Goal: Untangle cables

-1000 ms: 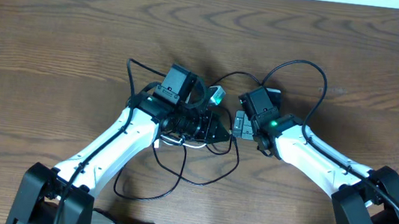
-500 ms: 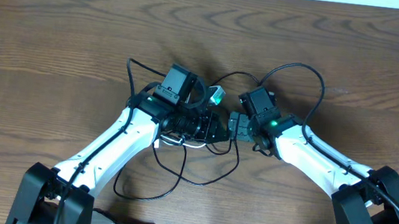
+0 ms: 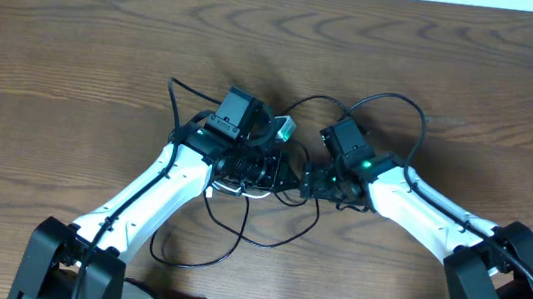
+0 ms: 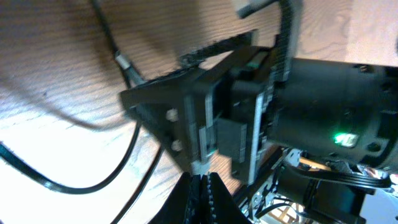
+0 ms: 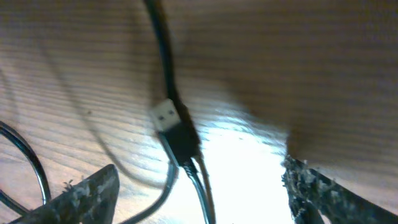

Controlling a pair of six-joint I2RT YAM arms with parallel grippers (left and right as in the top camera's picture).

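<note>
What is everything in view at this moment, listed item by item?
table: one, brown wood, under everything
black cables: at least two, black, looped and crossing mid-table around both wrists; exact count unclear
white cable: one, white, at the tangle's lower left edge
USB plug: one, black with a silver tip, lying on the table ahead of the right arm's camera
left arm: one, white and black, reaching in from lower left
right arm: one, white and black, reaching in from lower right
left fingers: shut; whether on a cable cannot be told
right fingers: apart, holding nothing
</note>
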